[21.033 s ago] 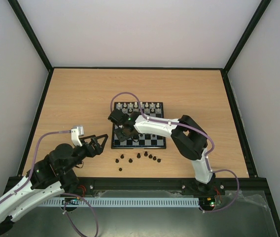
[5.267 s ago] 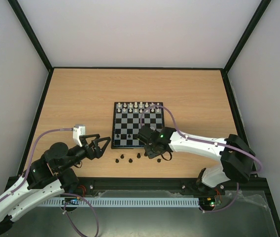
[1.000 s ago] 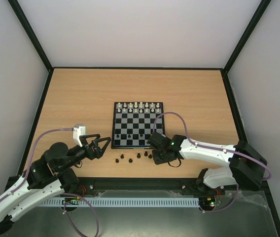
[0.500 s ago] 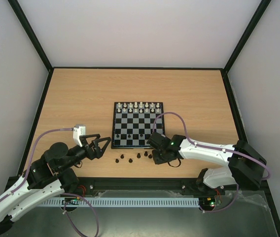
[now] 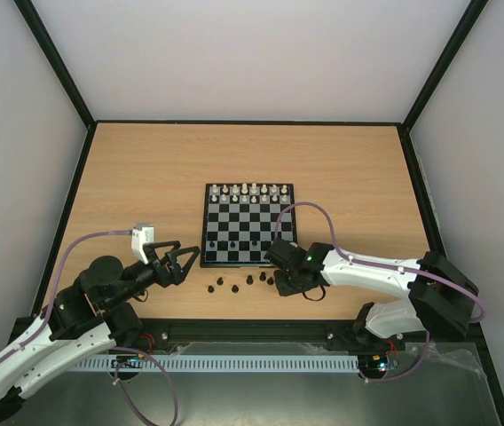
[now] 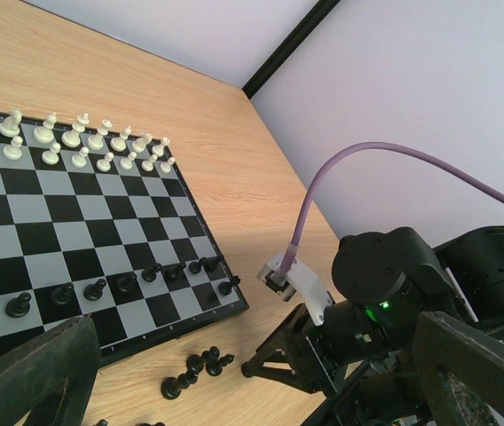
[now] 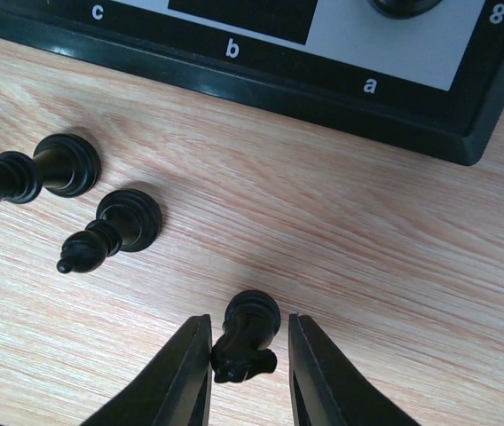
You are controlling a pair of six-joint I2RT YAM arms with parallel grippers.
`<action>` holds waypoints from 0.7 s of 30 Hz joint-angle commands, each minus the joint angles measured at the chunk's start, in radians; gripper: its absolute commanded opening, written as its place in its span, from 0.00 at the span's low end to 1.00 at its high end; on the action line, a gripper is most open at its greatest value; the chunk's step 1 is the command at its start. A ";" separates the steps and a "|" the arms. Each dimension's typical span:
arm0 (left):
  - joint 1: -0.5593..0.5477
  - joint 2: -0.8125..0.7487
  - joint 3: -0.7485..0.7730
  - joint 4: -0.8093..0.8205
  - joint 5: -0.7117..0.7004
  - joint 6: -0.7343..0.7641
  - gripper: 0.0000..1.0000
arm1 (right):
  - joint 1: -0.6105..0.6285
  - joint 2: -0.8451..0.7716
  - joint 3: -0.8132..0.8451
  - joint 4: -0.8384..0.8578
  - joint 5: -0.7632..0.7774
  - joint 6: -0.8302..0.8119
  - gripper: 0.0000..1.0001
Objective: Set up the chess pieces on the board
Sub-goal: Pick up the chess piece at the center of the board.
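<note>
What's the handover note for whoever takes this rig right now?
Right tool: open, fingers straddling one dark piece on the table just off the board's near edge; not visibly clamped.
Left tool: open, holding nothing, off the board's near left corner.
Done: a dark row stands one rank in from the near edge, plus a corner piece on a8. White pieces fill the two far ranks.
Left: several loose dark pieces lie by the near edge; they likely go on the nearest rank.
</note>
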 commanded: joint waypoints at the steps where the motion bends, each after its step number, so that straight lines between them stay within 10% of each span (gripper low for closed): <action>1: -0.001 -0.003 -0.014 0.027 0.007 0.017 1.00 | 0.006 0.012 -0.015 -0.022 0.012 0.005 0.24; 21: -0.001 -0.003 -0.016 0.030 0.008 0.017 1.00 | 0.006 -0.037 0.126 -0.151 0.081 -0.014 0.14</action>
